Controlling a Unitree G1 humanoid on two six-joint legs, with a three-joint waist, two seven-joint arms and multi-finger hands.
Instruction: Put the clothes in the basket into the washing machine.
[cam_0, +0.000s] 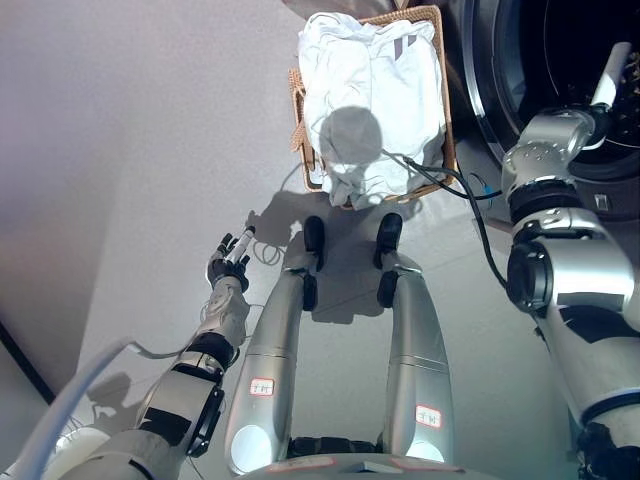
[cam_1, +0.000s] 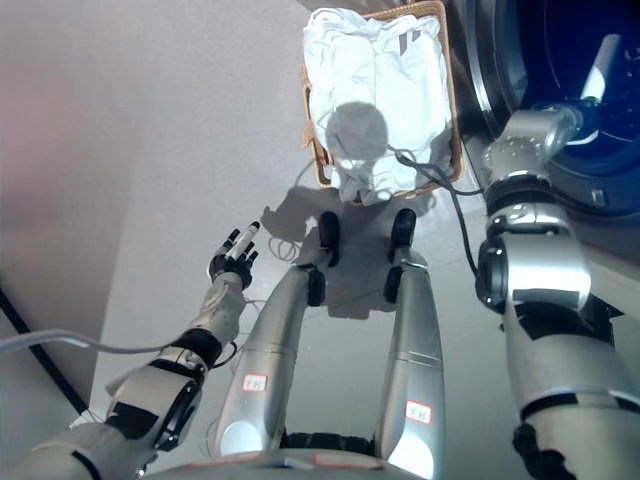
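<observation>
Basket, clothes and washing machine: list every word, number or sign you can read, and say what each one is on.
Clothes: no text; only a few short dark bars printed on the white cloth near the top, which form no letters.
Basket: no label or print shows.
Washing machine: no words or numbers can be read on the part in view.
Floor: no marks or signs.

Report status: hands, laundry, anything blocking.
Left hand open, idle over floor. Right hand at washing machine opening, fingers unclear. White clothes heaped in basket. Nothing blocking.
</observation>
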